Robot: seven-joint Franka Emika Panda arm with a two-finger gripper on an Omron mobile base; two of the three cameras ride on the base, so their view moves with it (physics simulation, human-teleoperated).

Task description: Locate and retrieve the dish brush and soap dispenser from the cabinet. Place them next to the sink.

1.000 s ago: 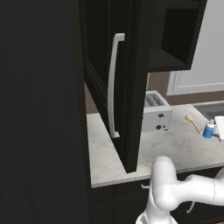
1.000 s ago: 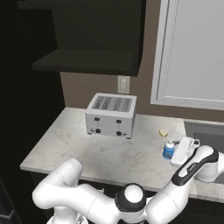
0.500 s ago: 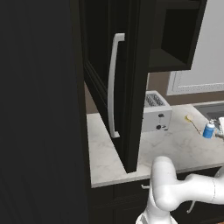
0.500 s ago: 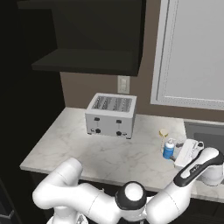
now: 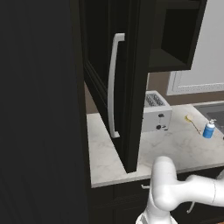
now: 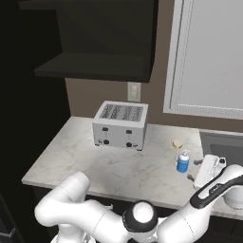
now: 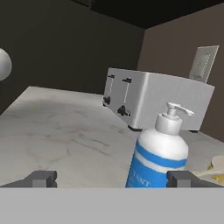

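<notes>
The soap dispenser (image 6: 182, 162) (image 5: 209, 129), a blue bottle with a white pump, stands upright on the marble counter just left of the sink (image 6: 223, 141) (image 5: 213, 108). The dish brush (image 6: 178, 144) (image 5: 191, 121) lies just behind it. My gripper (image 6: 194, 172) hovers low at the bottle's right, open and holding nothing. In the hand view the gripper (image 7: 110, 179) has its fingertips (image 7: 41, 178) spread wide, and the soap dispenser (image 7: 159, 153) stands free just ahead near the right tip, with the dish brush (image 7: 216, 168) behind it. The cabinet (image 5: 131, 65) has its door swung open.
A silver toaster (image 6: 121, 124) (image 5: 156, 113) (image 7: 153, 103) sits at the back of the counter under a wall outlet (image 6: 134, 91). The open cabinet door with its long handle (image 5: 114, 85) juts over the counter's left part. Bare marble (image 6: 95, 161) lies in front of the toaster.
My open gripper has drawn back a little from the soap dispenser, toward the right and the counter's front edge. The bottle and brush have stayed put.
</notes>
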